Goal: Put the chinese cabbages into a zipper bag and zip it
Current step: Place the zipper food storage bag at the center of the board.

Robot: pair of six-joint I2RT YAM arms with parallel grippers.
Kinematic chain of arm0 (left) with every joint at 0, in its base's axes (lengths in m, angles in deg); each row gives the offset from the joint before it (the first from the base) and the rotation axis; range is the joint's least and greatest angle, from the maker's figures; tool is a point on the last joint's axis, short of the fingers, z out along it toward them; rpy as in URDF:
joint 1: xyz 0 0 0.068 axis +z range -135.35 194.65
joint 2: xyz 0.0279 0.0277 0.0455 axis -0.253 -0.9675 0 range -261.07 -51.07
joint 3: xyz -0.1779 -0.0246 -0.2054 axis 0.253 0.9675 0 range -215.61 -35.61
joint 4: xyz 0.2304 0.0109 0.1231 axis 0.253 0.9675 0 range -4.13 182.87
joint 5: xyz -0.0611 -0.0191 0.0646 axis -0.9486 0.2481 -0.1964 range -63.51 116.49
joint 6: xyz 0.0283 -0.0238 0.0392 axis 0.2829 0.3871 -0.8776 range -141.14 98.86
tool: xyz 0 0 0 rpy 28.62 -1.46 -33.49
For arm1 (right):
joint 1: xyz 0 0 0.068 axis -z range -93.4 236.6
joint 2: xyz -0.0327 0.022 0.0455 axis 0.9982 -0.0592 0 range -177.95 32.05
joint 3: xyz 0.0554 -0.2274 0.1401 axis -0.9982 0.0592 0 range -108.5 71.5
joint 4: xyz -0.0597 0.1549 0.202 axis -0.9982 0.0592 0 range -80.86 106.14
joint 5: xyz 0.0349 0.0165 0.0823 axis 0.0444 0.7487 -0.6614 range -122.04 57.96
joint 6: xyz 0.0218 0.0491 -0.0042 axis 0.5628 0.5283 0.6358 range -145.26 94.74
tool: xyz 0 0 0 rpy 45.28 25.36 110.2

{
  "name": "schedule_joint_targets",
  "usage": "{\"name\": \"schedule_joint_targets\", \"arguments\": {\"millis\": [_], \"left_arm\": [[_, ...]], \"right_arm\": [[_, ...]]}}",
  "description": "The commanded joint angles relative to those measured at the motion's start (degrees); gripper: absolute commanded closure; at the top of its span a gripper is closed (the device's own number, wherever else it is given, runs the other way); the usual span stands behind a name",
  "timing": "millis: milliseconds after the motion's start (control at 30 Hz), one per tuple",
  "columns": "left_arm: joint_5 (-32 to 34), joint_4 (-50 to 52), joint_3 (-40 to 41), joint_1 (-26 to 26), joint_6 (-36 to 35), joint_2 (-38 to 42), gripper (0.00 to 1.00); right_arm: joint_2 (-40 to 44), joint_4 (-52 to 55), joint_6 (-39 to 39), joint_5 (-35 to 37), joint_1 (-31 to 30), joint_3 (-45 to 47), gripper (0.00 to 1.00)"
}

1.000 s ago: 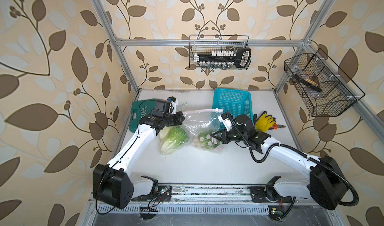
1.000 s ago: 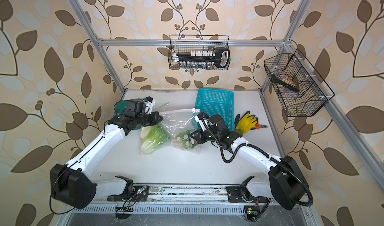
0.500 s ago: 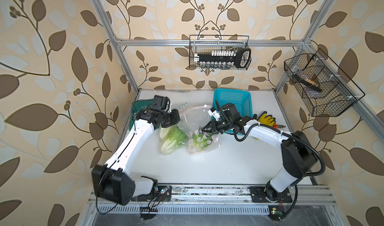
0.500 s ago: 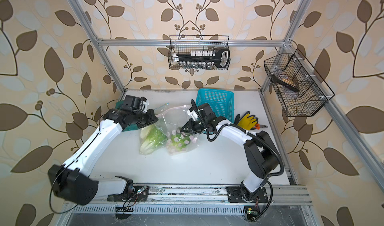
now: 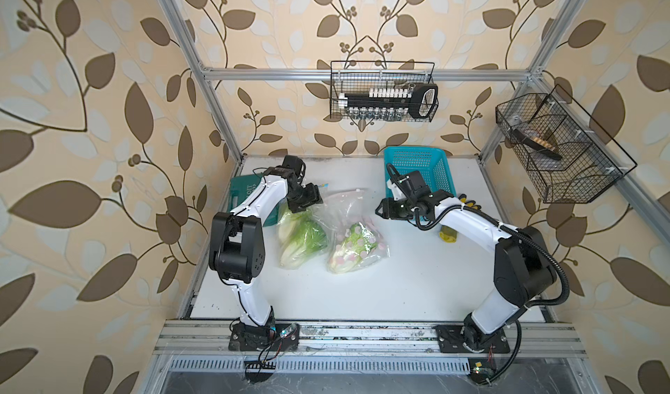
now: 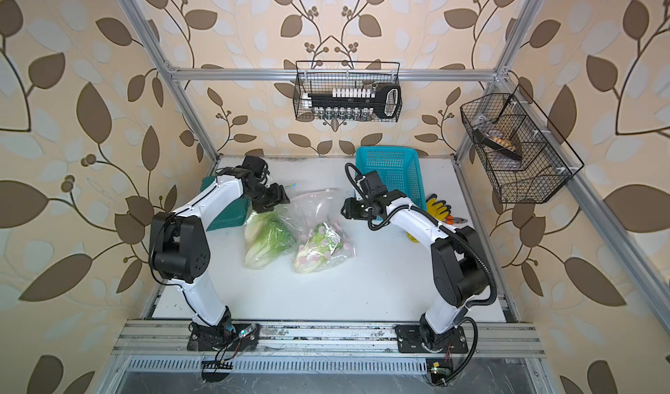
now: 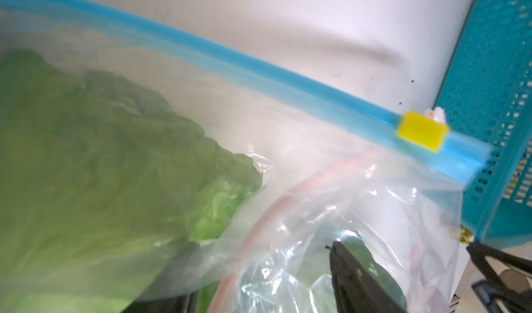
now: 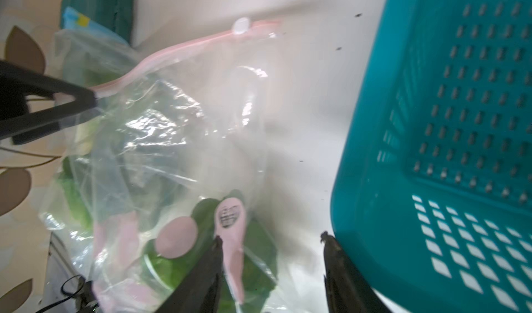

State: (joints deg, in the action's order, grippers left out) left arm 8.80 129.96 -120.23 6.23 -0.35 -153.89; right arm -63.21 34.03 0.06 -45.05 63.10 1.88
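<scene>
- Cabbages [image 5: 302,237] lie on the desk [image 5: 398,283] inside crinkly clear zipper bags [image 5: 357,243].
- Perforated teal plastic basket [image 5: 420,163] sits just beside right tool [image 8: 270,236].
- Left tool [image 7: 403,244] and right tool both gape, gripping nothing.

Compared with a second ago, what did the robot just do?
The left gripper and right gripper opened, releasing the pink-printed zipper bag; the right gripper backed slightly off it toward the teal basket, and both grippers lowered. The blue-zipped bag and the chinese cabbages in it stayed put on the table.
</scene>
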Motion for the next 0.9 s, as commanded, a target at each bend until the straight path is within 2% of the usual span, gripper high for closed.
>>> {"name": "schedule_joint_targets", "arguments": {"millis": [0, 33, 67, 167, 233, 300, 367, 400, 433, 500, 600, 700, 800, 867], "left_arm": [[0.91, 2.12, -0.19, -1.47, -4.34, 9.23, 0.19], [1.97, 1.4, 1.15, -2.0, -4.97, 12.38, 0.14], [3.36, -0.16, 3.5, -2.58, -5.78, 16.75, 0.01], [8.82, -9.88, 15.45, -5.24, -9.35, 32.45, 0.01], [12.28, -20.39, 27.18, -6.76, -12.81, 43.22, 0.01], [18.77, -33.77, 38.24, -7.22, -11.83, 52.17, 0.01], [26.96, -41.45, 44.05, -7.3, -9.3, 54.2, 0.01], [32.38, -41.76, 44.96, -7.31, -7.91, 52.88, 0.01], [37.58, -40.71, 44.82, -7.43, -7.03, 51.4, 0.01], [49.83, -43.48, 47.1, -8.36, -5.9, 48.86, 0.01], [58.35, -54.18, 54.28, -8.62, -8.23, 46.74, 0.01], [55.34, -63.82, 59.22, -6.98, -12.52, 42.72, 0.01], [47.38, -73.64, 62.98, -4.29, -14.4, 38.17, 0.01], [38.63, -79.37, 63.58, -1.09, -16.3, 34.23, 0.01]], "right_arm": [[7.25, 3.17, -6.91, -2.15, 0.52, 1.49, 0.32], [9.71, 3.67, -7.68, -3.14, 0.69, 1.8, 0.29], [13.17, 4.09, -8.59, -3.13, 0.83, 2.85, 0.26], [24.98, 2.26, -10.69, 1.52, 2.07, 9.63, 0.19], [32.86, -2.18, -12.48, 8.27, 3.81, 16.43, 0.17], [40.35, -9.62, -15.83, 16.21, 5.66, 23.95, 0.14], [44.38, -16.76, -18.1, 30.45, 6.93, 29.46, 0.13], [45.13, -19.25, -19.71, 37.48, 8.03, 31.24, 0.13], [45.26, -20.99, -21.14, 41.37, 9.38, 32.53, 0.13], [44.4, -24.85, -23.82, 45.65, 12.86, 35.06, 0.13], [42.71, -32.85, -23.02, 42.96, 17.07, 39.67, 0.13], [36.91, -42.3, -21.75, 39.0, 17.81, 43.69, 0.13], [28.87, -50.63, -19.81, 35.95, 17.82, 45.53, 0.1], [23.86, -54.49, -21.05, 34.21, 17.65, 45.73, 0.06]]}}
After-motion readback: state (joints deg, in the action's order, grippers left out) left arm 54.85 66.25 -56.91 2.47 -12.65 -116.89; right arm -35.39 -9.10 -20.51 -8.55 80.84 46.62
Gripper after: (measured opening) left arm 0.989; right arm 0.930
